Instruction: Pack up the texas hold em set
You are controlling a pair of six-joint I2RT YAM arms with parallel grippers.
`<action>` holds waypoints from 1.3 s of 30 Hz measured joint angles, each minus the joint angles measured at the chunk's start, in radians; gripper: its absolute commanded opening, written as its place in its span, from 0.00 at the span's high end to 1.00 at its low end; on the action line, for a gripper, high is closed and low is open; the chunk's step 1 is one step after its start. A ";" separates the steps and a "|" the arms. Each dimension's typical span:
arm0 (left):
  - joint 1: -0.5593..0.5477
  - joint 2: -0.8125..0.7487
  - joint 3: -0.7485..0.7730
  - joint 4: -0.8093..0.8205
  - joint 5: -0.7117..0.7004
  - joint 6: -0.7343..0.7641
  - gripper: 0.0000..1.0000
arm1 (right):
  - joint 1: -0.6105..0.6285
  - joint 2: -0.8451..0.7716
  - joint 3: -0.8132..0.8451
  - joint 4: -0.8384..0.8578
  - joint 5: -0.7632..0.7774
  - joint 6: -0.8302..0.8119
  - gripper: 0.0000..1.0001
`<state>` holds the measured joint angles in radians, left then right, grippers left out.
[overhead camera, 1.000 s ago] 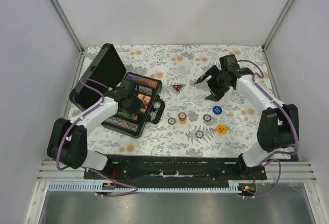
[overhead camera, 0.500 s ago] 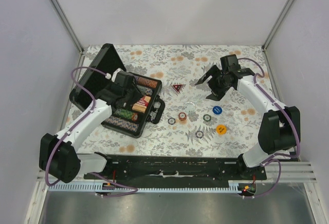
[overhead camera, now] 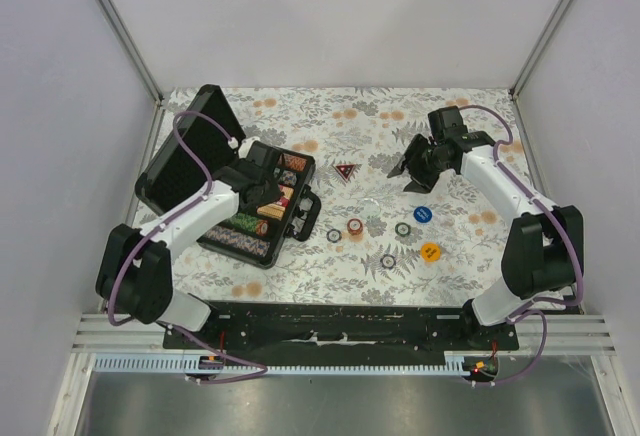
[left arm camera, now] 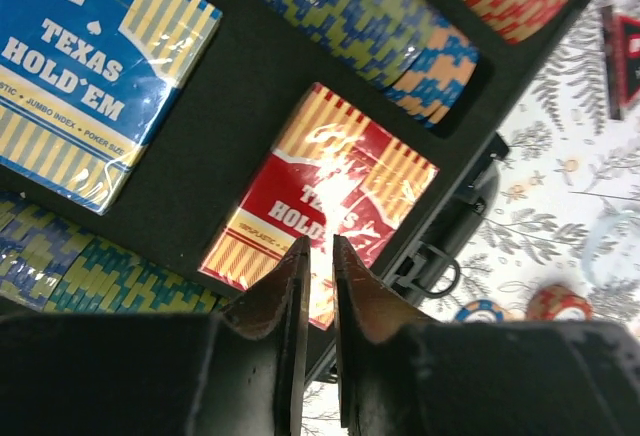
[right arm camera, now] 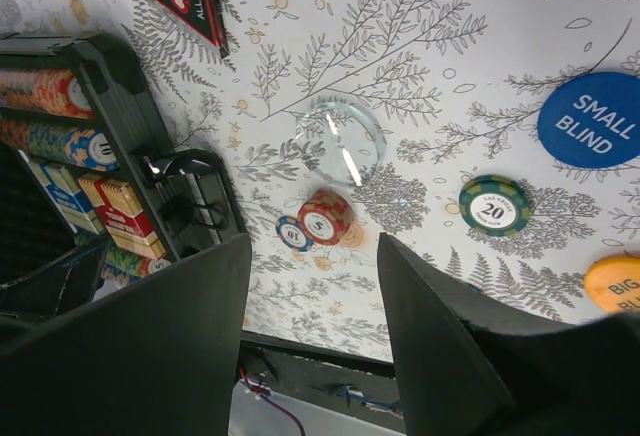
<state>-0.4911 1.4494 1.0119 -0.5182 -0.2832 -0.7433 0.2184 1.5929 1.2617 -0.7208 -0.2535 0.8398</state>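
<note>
The black briefcase [overhead camera: 226, 239] lies open at the left, its lid [overhead camera: 188, 146] raised. Rows of coloured chips [left arm camera: 380, 26], a blue deck [left arm camera: 90, 66] and a red deck [left arm camera: 335, 186] sit in it. My left gripper [overhead camera: 263, 188] hovers over the red deck; in the left wrist view [left arm camera: 320, 256] its fingers are almost together with nothing between them. My right gripper [overhead camera: 414, 163] is partly open and empty above the table, as the right wrist view [right arm camera: 315, 246] shows. Loose chips lie below it: a red 5 [right arm camera: 325, 216], a blue 10 [right arm camera: 293, 232] and a green 20 [right arm camera: 494, 206]. The red-marked triangle [overhead camera: 346, 170] lies right of the case.
A blue "small blind" disc [overhead camera: 422, 213], an orange "big blind" disc [overhead camera: 430, 251] and a clear disc [right arm camera: 340, 141] lie on the floral tablecloth. Another chip [overhead camera: 388, 260] lies nearer the front. The case handle [overhead camera: 306, 214] sticks out toward the chips.
My left gripper drew back toward the lid, baring the red deck in the case, then came back over the deck. My right gripper shifted only slightly.
</note>
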 measured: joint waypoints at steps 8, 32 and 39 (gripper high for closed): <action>0.000 0.076 0.001 -0.034 -0.033 0.005 0.83 | 0.000 0.019 0.002 -0.022 0.027 -0.048 0.40; -0.005 0.074 0.150 -0.073 -0.021 0.038 0.71 | 0.151 0.155 0.117 -0.102 0.166 -0.203 0.04; -0.005 -0.057 0.169 -0.068 -0.021 0.051 0.57 | 0.286 0.279 0.196 -0.119 0.229 -0.274 0.02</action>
<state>-0.4965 1.3922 1.1812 -0.5858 -0.3046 -0.6922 0.5049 1.8717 1.4582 -0.8398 -0.0250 0.5663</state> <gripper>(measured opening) 0.358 0.979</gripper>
